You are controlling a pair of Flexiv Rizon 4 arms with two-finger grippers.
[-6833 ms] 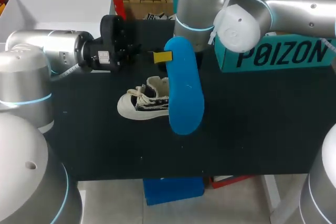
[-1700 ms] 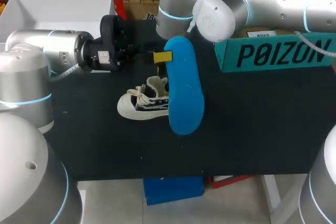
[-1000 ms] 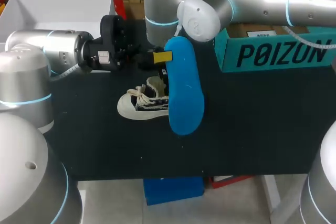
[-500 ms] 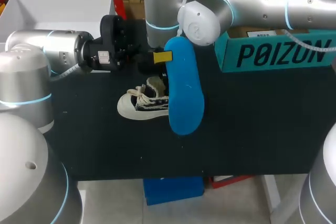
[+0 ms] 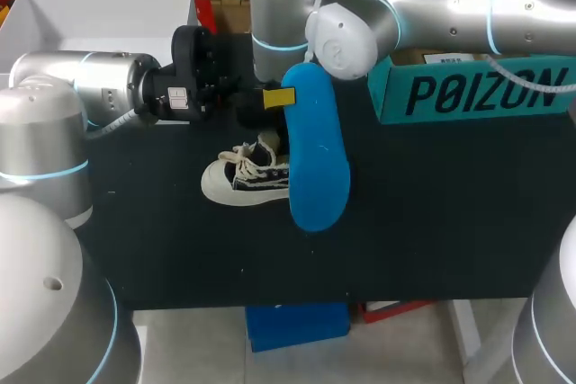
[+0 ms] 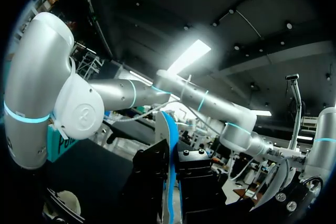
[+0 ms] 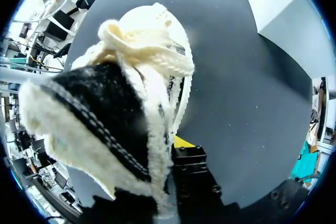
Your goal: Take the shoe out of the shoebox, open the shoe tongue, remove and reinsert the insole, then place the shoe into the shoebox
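Observation:
A cream and black shoe (image 5: 238, 179) stands upright on the black table (image 5: 432, 213). My left gripper (image 5: 277, 97) is shut on one end of the blue insole (image 5: 317, 150), which hangs over the shoe's heel end. In the left wrist view the insole (image 6: 170, 145) stands edge-on between the black fingers of the left gripper (image 6: 172, 182). My right arm (image 5: 342, 29) reaches past the middle; the insole hides its gripper in the head view. In the right wrist view the right gripper (image 7: 167, 182) is shut on the shoe's black, fleece-edged tongue (image 7: 100, 103), with the laces (image 7: 152, 59) ahead of it.
The teal shoebox (image 5: 468, 87) stands at the back right of the table. A white box (image 5: 99, 11) sits at the back left. Bare black tabletop lies in front of and to the right of the shoe.
My right gripper has gone from open to shut at the shoe's opening, and the cream tongue has been drawn in. The left arm and insole have not moved.

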